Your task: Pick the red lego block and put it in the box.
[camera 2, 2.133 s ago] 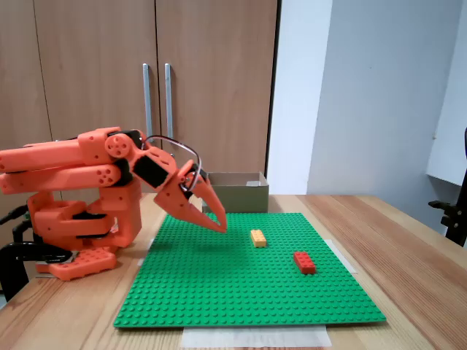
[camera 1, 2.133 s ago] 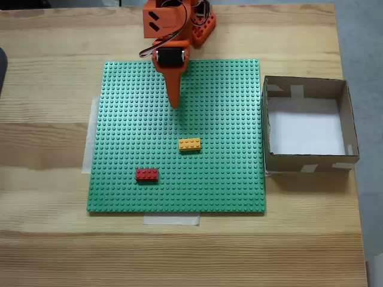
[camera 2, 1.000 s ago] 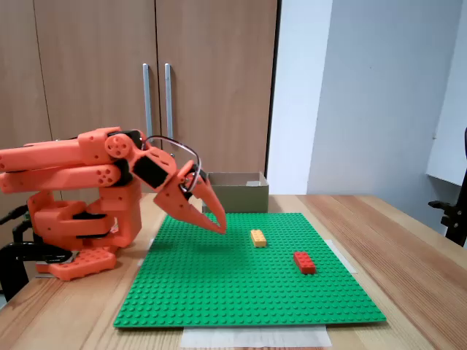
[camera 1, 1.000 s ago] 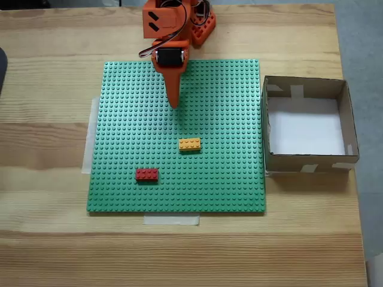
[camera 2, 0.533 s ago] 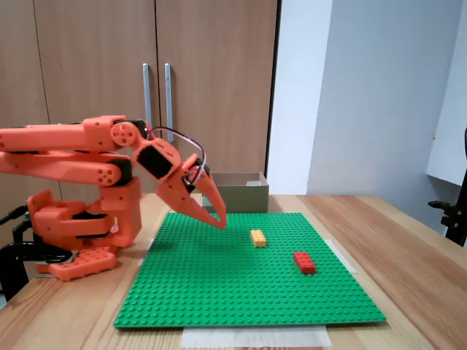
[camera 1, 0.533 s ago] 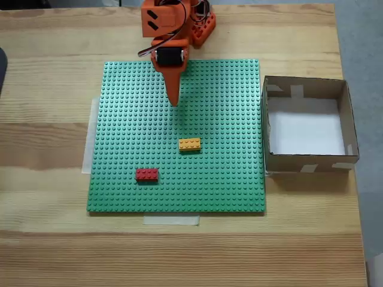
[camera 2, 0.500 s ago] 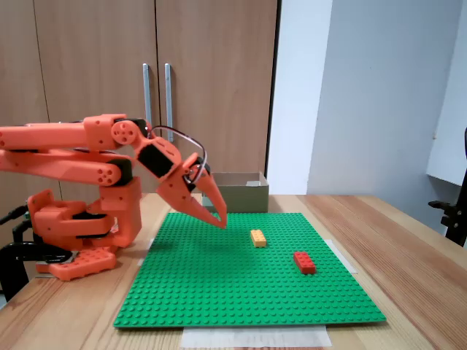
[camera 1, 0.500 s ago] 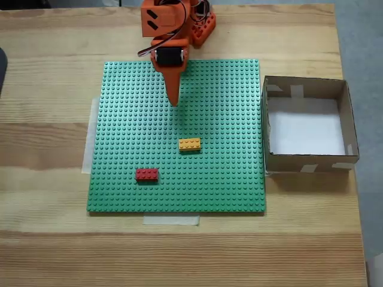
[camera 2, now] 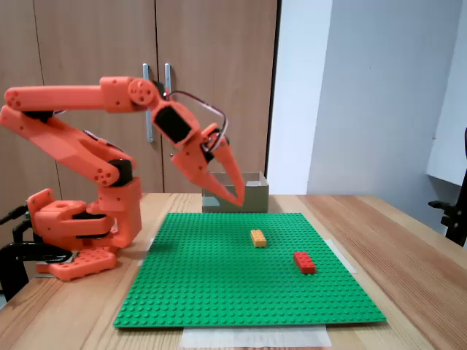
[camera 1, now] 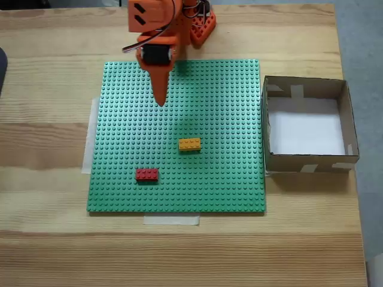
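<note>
Orange-yellow brick (camera 1: pixel 190 144) on green baseplate (camera 1: pixel 227 89) — wood table (camera 1: pixel 48 72), taped edges.

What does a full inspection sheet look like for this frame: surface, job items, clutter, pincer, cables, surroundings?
Surface: wooden table with a green studded baseplate taped at its edges.
Job's things: red lego block on the baseplate, near its front-left corner in the top-down fixed view; box beside the baseplate's right edge, nothing seen on its white bottom.
Clutter: orange-yellow brick on the baseplate, apart from the red one.
Pincer: pincer shut, holding nothing, raised above the baseplate, tips pointing down.
Cables: dark wires looping at the wrist.
Surroundings: wooden cabinet doors, white wall.
</note>
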`<action>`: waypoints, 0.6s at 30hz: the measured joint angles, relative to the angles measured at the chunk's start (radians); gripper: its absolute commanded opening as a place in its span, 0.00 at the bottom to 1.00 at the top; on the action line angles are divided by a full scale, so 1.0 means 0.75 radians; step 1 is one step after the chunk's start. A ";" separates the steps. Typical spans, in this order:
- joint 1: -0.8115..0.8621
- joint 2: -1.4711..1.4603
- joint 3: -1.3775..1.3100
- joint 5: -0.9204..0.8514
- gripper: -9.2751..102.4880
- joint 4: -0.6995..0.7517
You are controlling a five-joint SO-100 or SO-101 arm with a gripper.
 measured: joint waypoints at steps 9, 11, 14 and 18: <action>0.061 -0.340 -0.460 0.025 0.07 0.188; 0.063 -0.407 -0.548 0.025 0.07 0.225; 0.088 -0.507 -0.644 0.016 0.07 0.256; 0.110 -0.636 -0.751 -0.029 0.07 0.262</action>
